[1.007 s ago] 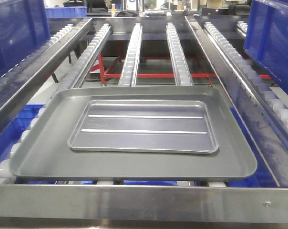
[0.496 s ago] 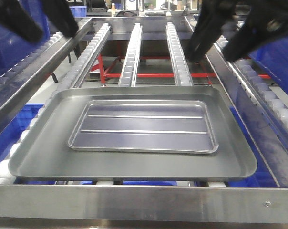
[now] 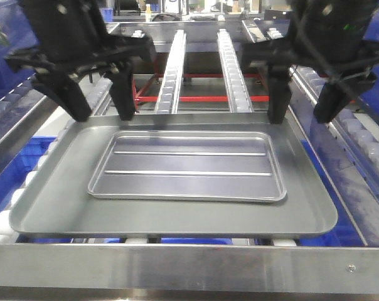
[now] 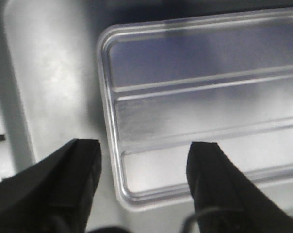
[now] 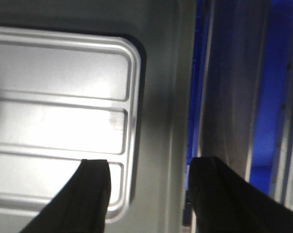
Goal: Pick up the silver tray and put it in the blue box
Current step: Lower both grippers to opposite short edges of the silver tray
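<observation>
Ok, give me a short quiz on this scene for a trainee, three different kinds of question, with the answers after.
1. True or false: the silver tray lies inside the larger grey tray.
2. Multiple choice: the left end effector and right end effector are both: A open, B shut on the tray, C out of view.
3. Fill in: the silver tray's flat bottom has ___ long straight ridges.
Key: 1 true; 2 A; 3 two.
</observation>
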Available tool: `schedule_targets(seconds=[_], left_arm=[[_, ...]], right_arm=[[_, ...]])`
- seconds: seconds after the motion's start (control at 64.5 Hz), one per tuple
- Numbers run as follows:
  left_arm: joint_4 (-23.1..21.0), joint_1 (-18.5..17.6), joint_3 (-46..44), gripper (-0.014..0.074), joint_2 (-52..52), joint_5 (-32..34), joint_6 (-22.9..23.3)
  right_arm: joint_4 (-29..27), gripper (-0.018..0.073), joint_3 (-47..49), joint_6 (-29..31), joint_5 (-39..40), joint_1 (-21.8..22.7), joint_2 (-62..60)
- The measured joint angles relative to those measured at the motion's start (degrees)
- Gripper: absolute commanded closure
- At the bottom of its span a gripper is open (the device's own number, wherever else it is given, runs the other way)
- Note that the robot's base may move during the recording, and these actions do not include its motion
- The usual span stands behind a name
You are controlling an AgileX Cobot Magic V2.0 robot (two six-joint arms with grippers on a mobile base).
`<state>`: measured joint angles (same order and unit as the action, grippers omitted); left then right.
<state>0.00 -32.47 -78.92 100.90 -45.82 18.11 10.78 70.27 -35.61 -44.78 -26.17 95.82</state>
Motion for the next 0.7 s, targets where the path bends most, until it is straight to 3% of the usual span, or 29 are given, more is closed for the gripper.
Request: schedule_targets(seconds=[0.263,0.697], left_arm=[[2.4,0.0,-0.5,0.0292,3.6,0.2,3.0],[3.5,0.0,-0.5,0.0292,7.7,2.7,3.2]], right_arm=[[0.5,0.0092,2.5,-1.9,1.0,-0.6,4.7],[0.5,0.0092,3.1,-2.1,2.5,-0.6,10.3]])
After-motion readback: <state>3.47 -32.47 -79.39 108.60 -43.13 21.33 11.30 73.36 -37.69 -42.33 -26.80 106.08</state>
